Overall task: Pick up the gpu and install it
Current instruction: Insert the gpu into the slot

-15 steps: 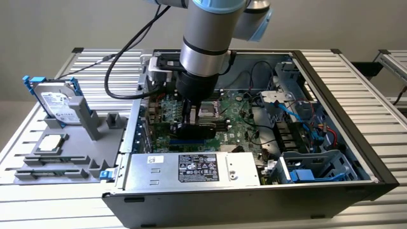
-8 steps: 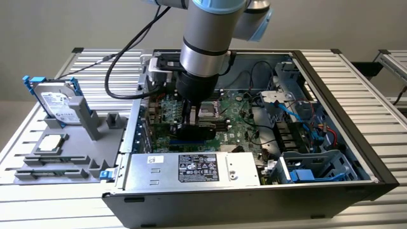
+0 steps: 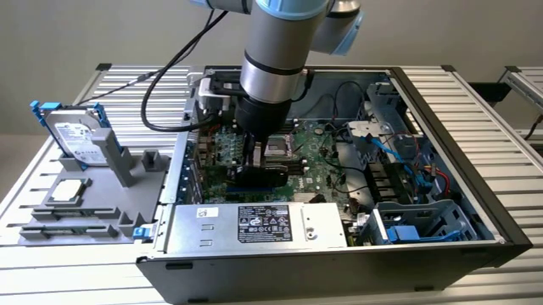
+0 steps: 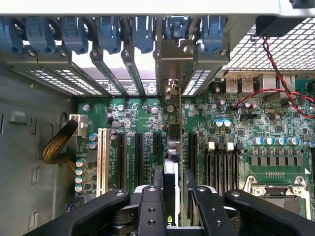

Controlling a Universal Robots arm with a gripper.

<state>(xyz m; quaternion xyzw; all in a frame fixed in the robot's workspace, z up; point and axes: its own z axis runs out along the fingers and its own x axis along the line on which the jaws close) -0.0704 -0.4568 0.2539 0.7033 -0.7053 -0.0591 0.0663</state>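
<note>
The gpu stands on edge over the green motherboard, between two black expansion slots. Its silver end bracket lies against the rear slot openings of the case. My gripper is opening around the card, with a black finger on each side of it. From outside, the gripper hangs low inside the open computer case, and the card's dark body shows just under it. I cannot tell whether the card's edge is down in a slot.
A grey fixture at the exterior view's left carries a silver hard drive in a blue frame and a square processor chip. Inside the case are the power supply, the processor socket, red wires and blue slot clips.
</note>
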